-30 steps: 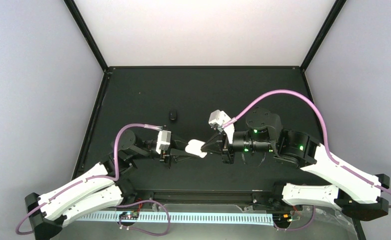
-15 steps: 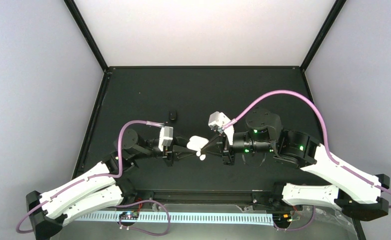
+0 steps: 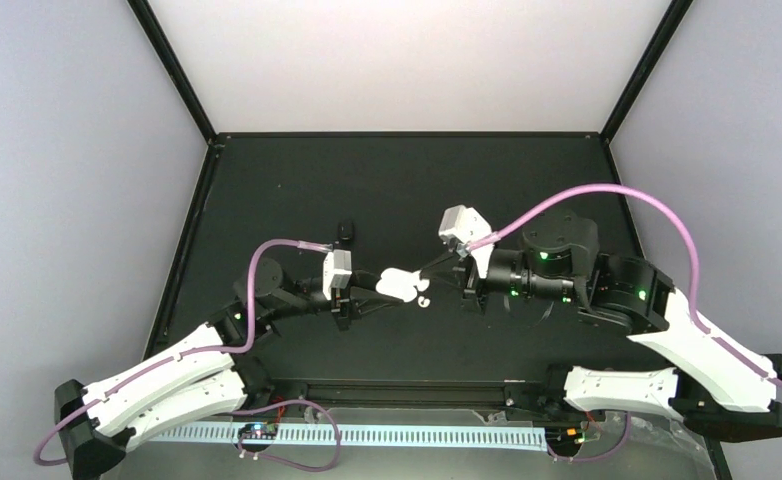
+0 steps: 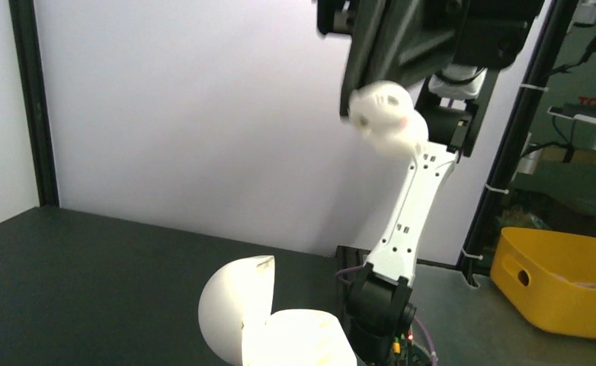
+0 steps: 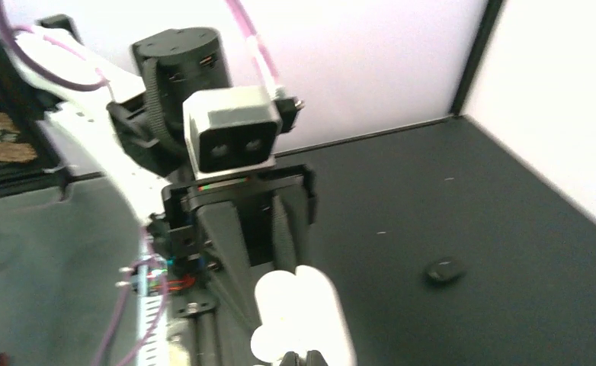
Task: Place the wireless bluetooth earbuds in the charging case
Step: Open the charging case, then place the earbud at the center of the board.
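My left gripper (image 3: 387,287) is shut on the white charging case (image 3: 399,283), held above the table with its rounded lid (image 4: 238,305) swung open. Just to the case's right, my right gripper (image 3: 429,278) is shut, and a white curled earbud (image 3: 423,298) sits at its fingertips. That earbud shows as a blurred white blob (image 4: 382,118) under the black fingers in the left wrist view. A round white blob (image 5: 268,343) beside the shut tips (image 5: 302,357) in the right wrist view may be the same earbud. One black object (image 3: 345,232) lies on the table behind the left wrist.
The black table (image 3: 407,180) is walled by pale panels at the back and sides. A yellow bin (image 4: 562,282) stands off the table beyond the right arm's base. The black object (image 5: 443,271) lies alone on the mat.
My right arm has drawn back to the right, away from the case, with the white earbud moving along at its tips. My left gripper has shifted the case slightly up and right.
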Available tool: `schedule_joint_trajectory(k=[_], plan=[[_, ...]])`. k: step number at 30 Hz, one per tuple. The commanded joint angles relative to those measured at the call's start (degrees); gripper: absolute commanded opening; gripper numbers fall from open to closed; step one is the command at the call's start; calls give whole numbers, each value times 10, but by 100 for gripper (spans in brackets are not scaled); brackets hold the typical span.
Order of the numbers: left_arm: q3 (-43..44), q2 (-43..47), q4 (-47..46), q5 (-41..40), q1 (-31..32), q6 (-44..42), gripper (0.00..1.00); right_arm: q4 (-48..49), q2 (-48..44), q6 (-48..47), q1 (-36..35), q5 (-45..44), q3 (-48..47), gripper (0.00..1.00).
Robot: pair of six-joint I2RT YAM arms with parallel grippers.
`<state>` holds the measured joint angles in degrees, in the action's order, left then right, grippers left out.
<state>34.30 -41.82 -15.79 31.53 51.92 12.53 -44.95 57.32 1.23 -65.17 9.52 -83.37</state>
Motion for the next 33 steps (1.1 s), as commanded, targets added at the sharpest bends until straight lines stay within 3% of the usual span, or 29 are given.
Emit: schedule_joint_trajectory(k=[1,7,12,15,25,33], plan=[[-8,-3,15,-22,-10,-1,2,-50,-1,-73,2,-136,-17,1],[-18,29,41,-27,-13,-10,2,-10,-21,-18,15,-266,107,1],[-22,54,58,-24,-13,-10,2,80,-21,84,126,-163,270,1],[-24,64,70,-21,-13,-11,1,128,7,116,150,-149,331,1],[-65,92,54,-13,-13,0,2,257,148,263,210,-156,432,1],[-69,98,71,-8,-13,-11,2,285,221,271,210,-138,448,1]])
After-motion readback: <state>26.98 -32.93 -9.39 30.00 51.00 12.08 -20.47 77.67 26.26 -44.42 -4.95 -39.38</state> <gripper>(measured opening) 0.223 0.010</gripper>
